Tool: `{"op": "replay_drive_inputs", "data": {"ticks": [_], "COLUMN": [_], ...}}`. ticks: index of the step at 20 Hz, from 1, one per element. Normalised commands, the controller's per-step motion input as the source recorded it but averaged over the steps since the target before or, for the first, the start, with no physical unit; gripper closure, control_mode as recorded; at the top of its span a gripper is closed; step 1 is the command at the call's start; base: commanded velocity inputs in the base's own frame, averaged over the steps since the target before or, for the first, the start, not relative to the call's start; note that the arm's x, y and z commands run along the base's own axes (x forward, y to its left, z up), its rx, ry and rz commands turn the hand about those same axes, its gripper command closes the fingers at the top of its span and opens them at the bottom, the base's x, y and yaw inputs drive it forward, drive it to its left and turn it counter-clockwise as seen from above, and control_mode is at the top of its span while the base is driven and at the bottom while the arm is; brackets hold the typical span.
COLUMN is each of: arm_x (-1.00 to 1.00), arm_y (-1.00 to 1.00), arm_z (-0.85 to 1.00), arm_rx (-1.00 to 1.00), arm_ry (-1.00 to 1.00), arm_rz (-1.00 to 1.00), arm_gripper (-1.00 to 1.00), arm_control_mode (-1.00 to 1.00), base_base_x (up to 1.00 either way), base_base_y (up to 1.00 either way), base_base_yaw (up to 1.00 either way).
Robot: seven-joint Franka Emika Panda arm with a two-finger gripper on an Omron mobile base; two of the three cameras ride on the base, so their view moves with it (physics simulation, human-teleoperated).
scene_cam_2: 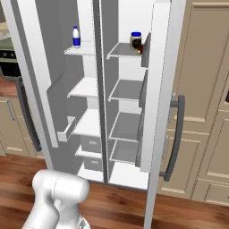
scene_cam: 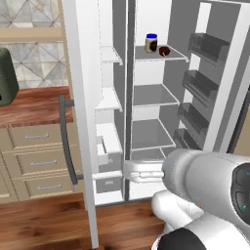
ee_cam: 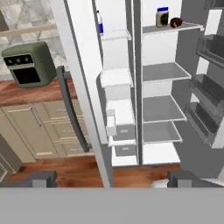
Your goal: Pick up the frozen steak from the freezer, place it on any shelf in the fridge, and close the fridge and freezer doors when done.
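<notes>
My claw (ee_cam: 114,178) hangs low before the open fridge, its two dark fingertips (ee_cam: 43,178) spread wide apart with nothing between them. Both doors stand open: the freezer door (scene_cam: 80,122) on the left, the fridge door (scene_cam: 219,73) on the right. What I take for the steak (ee_cam: 176,22), a dark reddish lump, lies on the fridge's top shelf (ee_cam: 151,29), just beside a jar (ee_cam: 162,16); I cannot be sure of it. A blue-and-white bottle (ee_cam: 100,22) stands on the freezer's top shelf
</notes>
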Motion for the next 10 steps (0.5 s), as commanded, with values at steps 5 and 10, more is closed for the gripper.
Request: {"op": "replay_drive_inputs", "data": {"ticks": [5, 10], "arm_x": [0.49, 0.96], "arm_y": [1.00, 1.00], "arm_z": [-0.15, -0.21], "arm_rx": [0.15, 0.05], "arm_ry": [-0.16, -0.09], "arm_rz": [-0.20, -0.29], "arm_gripper": [-1.00, -1.00], "arm_control_mode": [-1.00, -1.00], "base_base_x": [0.00, 0.00], "base_base_y": [0.00, 0.00], "base_base_yaw": [0.00, 0.00]}}
